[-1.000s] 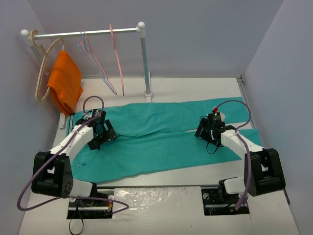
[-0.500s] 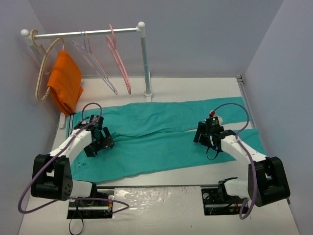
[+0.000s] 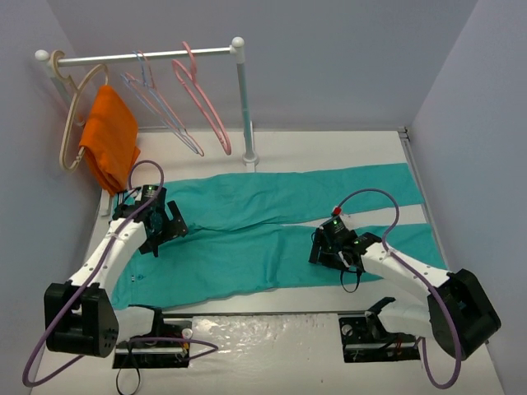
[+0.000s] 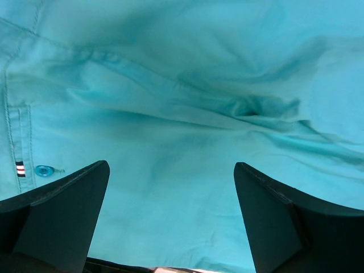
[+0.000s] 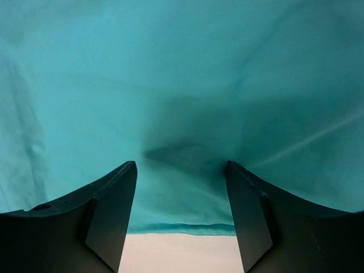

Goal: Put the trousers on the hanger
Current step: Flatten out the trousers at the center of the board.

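The long teal-green fabric trousers (image 3: 272, 234) lie spread flat across the white bench (image 3: 329, 148). My left gripper (image 3: 162, 230) hovers over their waist end, jaws wide apart and holding nothing. My right gripper (image 3: 326, 250) hangs low over a leg near its edge, jaws parted, also empty. The thin salmon-pink hanger (image 3: 206, 103) hangs from the white rail (image 3: 140, 56) at the back.

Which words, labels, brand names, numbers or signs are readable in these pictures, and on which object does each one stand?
None: no text can be read in any view.
The small striped tab beside the button on the trousers shows only red, white and dark stripes, no letters.
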Robot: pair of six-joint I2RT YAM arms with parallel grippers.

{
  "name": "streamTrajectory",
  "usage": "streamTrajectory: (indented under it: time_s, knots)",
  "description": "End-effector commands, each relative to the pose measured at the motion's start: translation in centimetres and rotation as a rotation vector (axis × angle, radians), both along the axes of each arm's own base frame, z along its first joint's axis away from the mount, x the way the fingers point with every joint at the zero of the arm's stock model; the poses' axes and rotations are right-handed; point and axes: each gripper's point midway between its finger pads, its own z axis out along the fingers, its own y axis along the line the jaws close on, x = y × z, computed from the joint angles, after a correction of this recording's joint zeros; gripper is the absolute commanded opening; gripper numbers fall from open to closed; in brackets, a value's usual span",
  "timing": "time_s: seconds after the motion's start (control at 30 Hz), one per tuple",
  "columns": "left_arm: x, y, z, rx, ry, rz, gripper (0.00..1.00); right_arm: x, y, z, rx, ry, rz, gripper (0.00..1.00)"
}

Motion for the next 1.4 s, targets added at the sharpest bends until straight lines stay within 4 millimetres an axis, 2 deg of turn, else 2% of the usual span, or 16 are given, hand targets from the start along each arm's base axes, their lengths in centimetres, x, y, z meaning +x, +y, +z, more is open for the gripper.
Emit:
streamTrajectory:
  time_s: [0.0,0.07,0.17,0.2,0.3,0.37,0.4,0.5,0.53,0.63,0.73,0.83,1.0,1.17,1.3,1.37]
  knots:
    - [2.1,0.7,2.6,0.024,-0.073,-0.001,0.89,-3.6,-0.3,-1.1,-0.033,0.116,-0.061,0.61]
    - [3.2,0.6,3.0,0.024,-0.086,-0.002,0.89,-1.4,-0.3,0.7,-0.066,0.041,-0.057,0.61]
    - [5.3,0.6,3.1,0.03,-0.087,-0.008,0.89,3.8,-0.3,5.3,-0.097,-0.081,-0.039,0.61]
    - [6.5,0.6,4.0,0.031,-0.109,-0.006,0.89,5.0,-0.6,5.6,-0.108,-0.081,-0.039,0.61]
    - [9.1,0.5,4.5,0.039,-0.125,-0.016,0.89,9.7,-2.5,8.1,-0.149,-0.134,-0.058,0.6]
    - [10.4,0.6,3.6,0.049,-0.106,-0.025,0.89,13.0,-4.8,9.5,-0.211,-0.179,-0.091,0.6]
    - [10.9,0.5,4.1,0.048,-0.122,-0.024,0.89,13.8,-4.7,9.8,-0.223,-0.185,-0.07,0.6]
    - [12.4,0.6,2.4,0.059,-0.091,-0.038,0.89,17.7,-6.5,9.5,-0.231,-0.189,-0.079,0.59]
    - [12.4,0.6,2.4,0.059,-0.091,-0.038,0.89,18.1,-6.5,10.0,-0.235,-0.202,-0.068,0.59]
    - [13.5,0.4,0.4,0.057,-0.053,-0.047,0.89,21.4,-7.6,8.7,-0.223,-0.231,-0.08,0.58]
    - [13.4,0.2,-1.6,0.022,-0.01,-0.046,0.89,23.4,-7.8,6.6,-0.193,-0.242,-0.092,0.57]
    - [12.2,0.6,-3.4,-0.002,0.033,-0.011,0.89,23.6,-7.5,4.3,-0.166,-0.231,-0.095,0.57]
    - [9.4,0.8,-5.4,-0.023,0.113,0.026,0.89,21.3,-8.7,0.3,-0.201,-0.126,-0.12,0.57]
    - [5.4,1.4,-6.7,-0.022,0.195,0.06,0.89,16.8,-10.2,-1.9,-0.185,-0.003,-0.185,0.57]
    - [3.0,1.4,-7.3,-0.044,0.248,0.072,0.89,13.0,-11.6,-2.5,-0.166,0.071,-0.242,0.57]
    - [2.3,1.3,-7.0,-0.053,0.249,0.068,0.89,11.6,-11.9,-2.4,-0.16,0.097,-0.251,0.57]
